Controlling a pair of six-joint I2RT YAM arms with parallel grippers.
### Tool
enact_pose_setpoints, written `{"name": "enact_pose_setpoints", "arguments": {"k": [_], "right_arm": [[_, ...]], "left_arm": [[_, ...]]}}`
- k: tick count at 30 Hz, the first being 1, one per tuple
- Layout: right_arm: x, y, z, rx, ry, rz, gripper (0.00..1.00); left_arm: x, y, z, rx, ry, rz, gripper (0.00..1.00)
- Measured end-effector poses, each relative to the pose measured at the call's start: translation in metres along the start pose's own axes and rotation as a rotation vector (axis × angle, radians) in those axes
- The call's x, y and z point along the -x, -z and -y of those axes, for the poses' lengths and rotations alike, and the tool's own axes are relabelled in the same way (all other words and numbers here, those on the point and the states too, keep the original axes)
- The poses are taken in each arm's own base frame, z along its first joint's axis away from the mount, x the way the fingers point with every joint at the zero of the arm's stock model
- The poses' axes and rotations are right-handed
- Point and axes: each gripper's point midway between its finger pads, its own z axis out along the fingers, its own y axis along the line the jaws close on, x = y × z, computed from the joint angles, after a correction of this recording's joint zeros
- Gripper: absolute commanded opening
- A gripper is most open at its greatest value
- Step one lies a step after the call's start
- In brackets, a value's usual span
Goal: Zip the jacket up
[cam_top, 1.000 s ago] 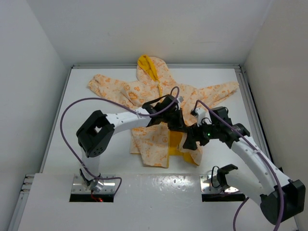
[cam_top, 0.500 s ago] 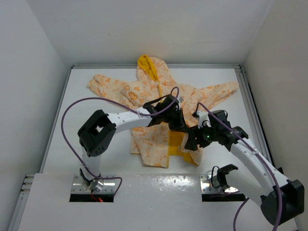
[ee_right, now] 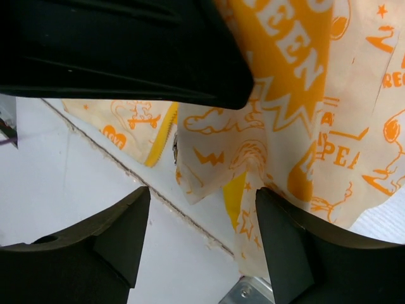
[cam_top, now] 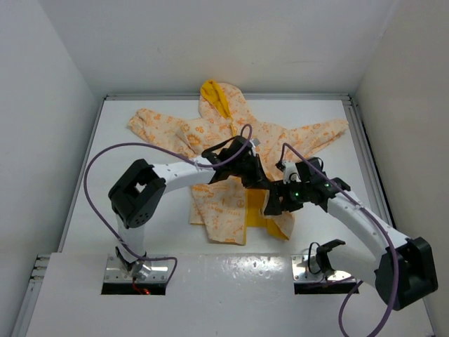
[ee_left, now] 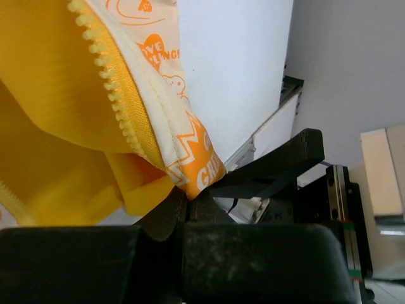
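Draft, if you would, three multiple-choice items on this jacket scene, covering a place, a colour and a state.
1. Where does the hood of the jacket point? A toward the arms' bases; B toward the far edge of the table; C toward the left wall.
2. What colour is the lining? A blue; B green; C yellow.
3. How is the left claw? A shut on the jacket's front edge; B wide open over bare table; C out of view.
Answers: 1 B, the hood lies farthest from the arms. 2 C, yellow shows inside the open front. 3 A, its wrist view shows fabric pinched.
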Motion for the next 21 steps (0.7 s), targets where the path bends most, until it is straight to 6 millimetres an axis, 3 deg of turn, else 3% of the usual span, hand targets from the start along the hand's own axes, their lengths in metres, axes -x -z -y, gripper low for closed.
{"name": "enact_pose_setpoints", "arguments": {"k": [4,13,21], "right_arm": [[0.008,-0.003,0.001,-0.005,-0.032,0.025,0.65],[0.024,-0.011,0.002,0.0,-0.053,0.074,0.59],[0.03,-0.011,0.006,-0.004,-0.061,0.117,0.3]], "left_arm": [[0.004,0.004,-0.002,-0.046,0.052,-0.016,0.0],[0.007,0.009,0.021,-0.143,0.099,-0.035,0.0],[0.005,0.008,0.026,-0.157,0.117,-0.043,0.0]]}}
